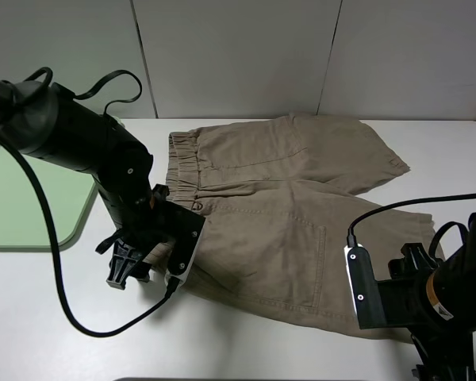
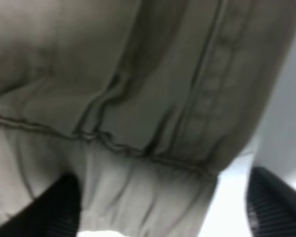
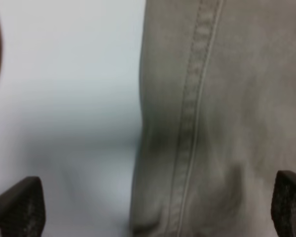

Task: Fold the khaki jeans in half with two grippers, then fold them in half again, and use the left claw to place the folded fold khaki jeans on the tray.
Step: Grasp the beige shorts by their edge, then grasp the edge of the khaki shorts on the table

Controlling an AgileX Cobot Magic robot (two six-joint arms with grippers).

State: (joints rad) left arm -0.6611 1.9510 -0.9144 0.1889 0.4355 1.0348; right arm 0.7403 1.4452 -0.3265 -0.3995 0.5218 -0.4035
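My left gripper (image 2: 163, 217) is down at the near waistband corner of the shorts (image 1: 285, 214). Its jaws stand apart. The gathered waistband edge lies between the two black fingers (image 2: 49, 210), and the cloth is not yet pinched.

My right gripper (image 3: 158, 207) is at the near edge of the near leg. Its jaws are spread wide, and nothing is gripped. A stitched seam and the cloth edge run between the fingers (image 3: 22, 205); bare table shows on one side of the seam and fabric on the other.

The shorts lie spread flat on the white table (image 1: 246, 349). The waistband points toward my left arm and the two legs toward my right arm. The far leg angles away toward the back of the table. A dark button sits on the waistband just beside my left wrist.

The pale green tray (image 1: 32, 198) lies flat at the left edge of the table, beyond my left arm and apart from the shorts.

Behind the table stands a plain light grey panelled wall (image 1: 238, 55) with thin vertical joints.
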